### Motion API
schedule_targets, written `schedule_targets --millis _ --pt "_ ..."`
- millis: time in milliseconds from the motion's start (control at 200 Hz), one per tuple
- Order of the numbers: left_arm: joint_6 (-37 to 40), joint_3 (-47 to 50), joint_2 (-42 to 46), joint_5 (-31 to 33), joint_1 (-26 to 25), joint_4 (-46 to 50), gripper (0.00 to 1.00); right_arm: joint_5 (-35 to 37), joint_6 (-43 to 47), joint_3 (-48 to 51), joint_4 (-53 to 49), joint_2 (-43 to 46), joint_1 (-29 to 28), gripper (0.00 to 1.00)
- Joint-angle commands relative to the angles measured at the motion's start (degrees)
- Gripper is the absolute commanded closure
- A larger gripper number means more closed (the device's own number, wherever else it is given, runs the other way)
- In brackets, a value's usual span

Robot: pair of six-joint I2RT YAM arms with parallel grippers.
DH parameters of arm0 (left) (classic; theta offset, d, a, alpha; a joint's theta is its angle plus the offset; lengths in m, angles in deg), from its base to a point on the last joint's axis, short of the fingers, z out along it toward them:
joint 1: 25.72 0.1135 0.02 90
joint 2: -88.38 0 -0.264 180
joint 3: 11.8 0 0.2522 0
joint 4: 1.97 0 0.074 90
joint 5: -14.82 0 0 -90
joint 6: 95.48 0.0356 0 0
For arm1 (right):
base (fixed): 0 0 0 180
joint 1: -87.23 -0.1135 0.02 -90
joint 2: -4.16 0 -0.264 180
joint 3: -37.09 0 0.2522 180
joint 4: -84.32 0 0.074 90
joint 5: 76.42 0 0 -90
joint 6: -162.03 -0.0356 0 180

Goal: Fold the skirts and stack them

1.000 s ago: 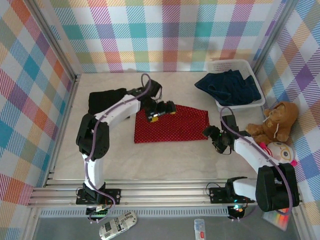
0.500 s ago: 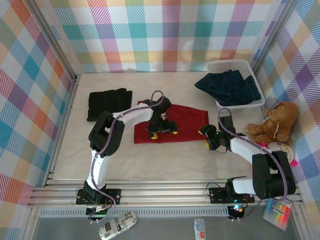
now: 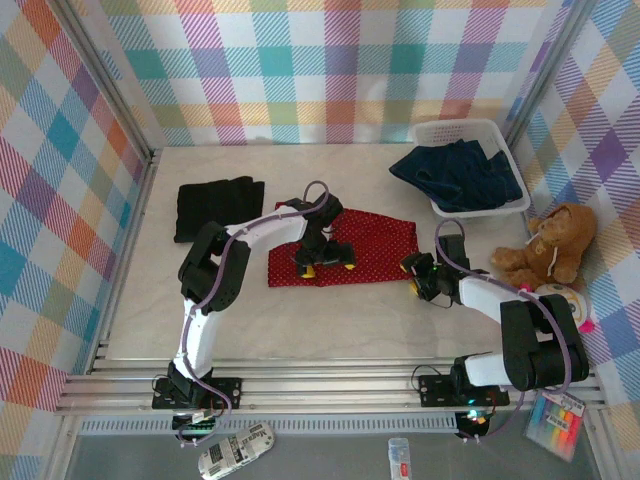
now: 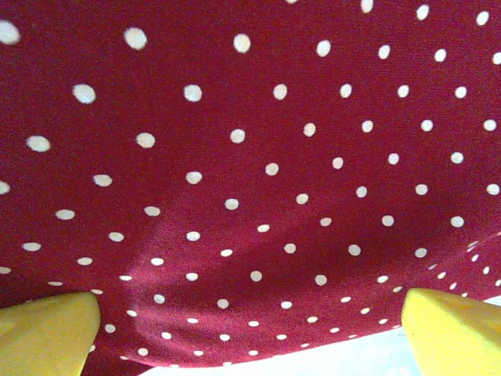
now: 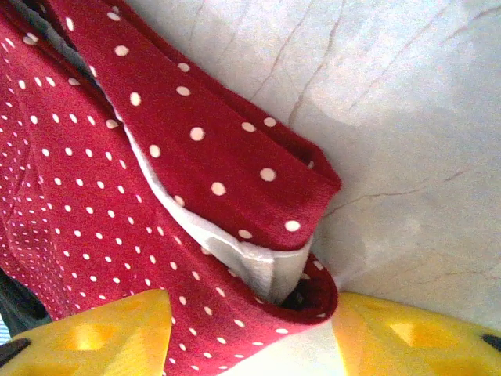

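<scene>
The red skirt with white dots (image 3: 378,238) lies flat mid-table. My left gripper (image 3: 323,266) hovers low over its near-left part, open; its yellow fingertips (image 4: 48,335) stand wide apart above the dotted cloth (image 4: 250,157), near the hem. My right gripper (image 3: 415,276) is at the skirt's near-right corner. There its jaws straddle the curled corner (image 5: 235,172), which shows white lining, with a gap still between them. A folded black skirt (image 3: 218,207) lies at the far left. Dark blue denim skirts (image 3: 458,172) are heaped in the basket.
The white mesh basket (image 3: 455,126) stands at the back right. A brown teddy bear (image 3: 548,245) and a pale-faced doll (image 3: 560,300) sit against the right wall, close to my right arm. Plaid walls enclose the table on three sides.
My left gripper came down from the skirt's far edge to its near-left part. My right gripper moved in onto the near-right corner and its jaws narrowed.
</scene>
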Motion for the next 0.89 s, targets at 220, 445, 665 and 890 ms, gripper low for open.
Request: schedule_targets --millis 220,445,665,890 --pt "0.8 1.2 4.9 -1.9 1.3 1.1 0.0 2.6 3.2 2.6 17.3 -1.2 -1.0 0.88" --pt "0.6 8.8 13.4 4.8 10.4 0.0 0.0 4.1 5.0 4.8 15.7 0.6 -1.1 1.0" --pt "3.3 11.4 11.3 2.9 17.4 -2.6 0.16 4.7 7.6 3.4 11.9 1.6 -1.0 1.0" --pt "2.6 12.5 7.1 8.1 18.7 -4.9 0.47 6.2 10.9 3.5 12.8 3.4 -1.0 1.0"
